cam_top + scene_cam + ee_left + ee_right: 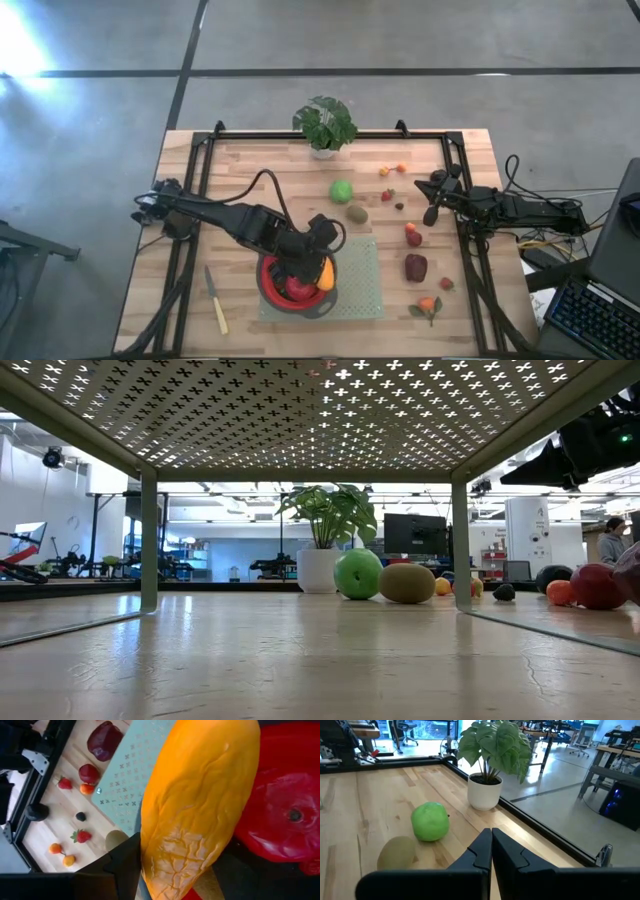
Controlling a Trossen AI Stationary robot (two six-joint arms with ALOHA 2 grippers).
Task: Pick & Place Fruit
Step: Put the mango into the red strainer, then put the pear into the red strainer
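1. One green ball (342, 190).
2. One brown kiwi (357, 214).
3. One orange elongated piece (325, 273).
4. One red apple (299, 289), in one red bowl (268, 283).
5. One dark-red lump (415, 267).
6. One potted plant (325, 124).
7. One knife (216, 301).
8. One green mat (362, 290).

Floor (420, 40): grey concrete, dark seam lines, bright glare at one corner. Counter (270, 170): pale wood planks, black frame. Room beyond: white walls, ceiling strip lights, desks, office chairs (405, 730), monitor (415, 533), person (611, 540) standing far off.
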